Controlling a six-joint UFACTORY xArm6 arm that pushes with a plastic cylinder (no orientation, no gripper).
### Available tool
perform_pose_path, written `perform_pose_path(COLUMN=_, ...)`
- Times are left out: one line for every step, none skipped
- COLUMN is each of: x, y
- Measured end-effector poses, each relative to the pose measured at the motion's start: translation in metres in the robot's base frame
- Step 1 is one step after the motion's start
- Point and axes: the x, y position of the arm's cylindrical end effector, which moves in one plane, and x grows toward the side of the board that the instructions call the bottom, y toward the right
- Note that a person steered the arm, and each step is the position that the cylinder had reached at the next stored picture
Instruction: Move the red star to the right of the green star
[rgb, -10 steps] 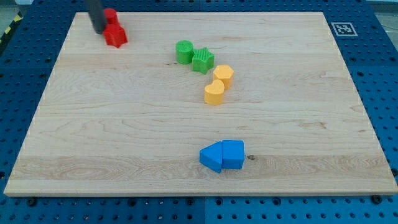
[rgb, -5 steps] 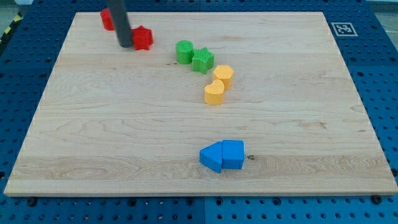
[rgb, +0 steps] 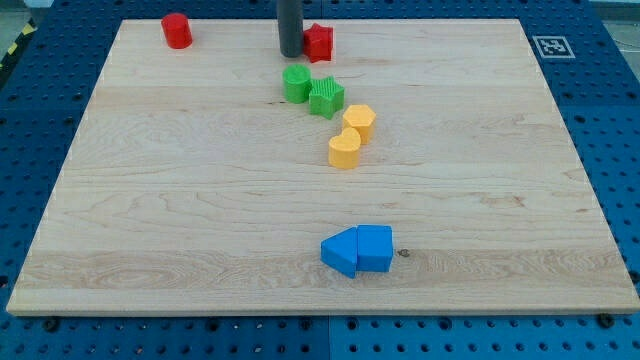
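The red star (rgb: 319, 41) lies near the board's top edge, above and slightly left of the green star (rgb: 326, 97). My tip (rgb: 291, 53) touches the red star's left side. The dark rod rises out of the view's top. The green star sits just below, touching a green round block (rgb: 296, 83) on its left.
A red cylinder (rgb: 177, 30) stands at the top left. Two yellow blocks (rgb: 359, 121) (rgb: 344, 150) lie below and right of the green star. A blue triangle (rgb: 340, 252) and a blue block (rgb: 375, 248) sit near the bottom. The wooden board (rgb: 150, 200) ends close above the red star.
My tip has swept right along the top of the board, pushing the red star away from the red cylinder to a spot above the green blocks.
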Motion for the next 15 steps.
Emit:
perform_pose_path(x=-0.028, y=0.0)
perform_pose_path(x=-0.034, y=0.033)
perform_pose_path(x=-0.011, y=0.077)
perform_pose_path(x=-0.007, y=0.093)
perform_pose_path(x=-0.016, y=0.056)
perform_pose_path(x=-0.02, y=0.012)
perform_pose_path(x=-0.011, y=0.001)
perform_pose_path(x=0.015, y=0.03)
perform_pose_path(x=0.036, y=0.077)
perform_pose_path(x=0.044, y=0.118)
perform_pose_path(x=0.038, y=0.121)
perform_pose_path(x=0.0, y=0.119)
perform_pose_path(x=-0.023, y=0.137)
perform_pose_path(x=-0.001, y=0.16)
perform_pose_path(x=0.039, y=0.16)
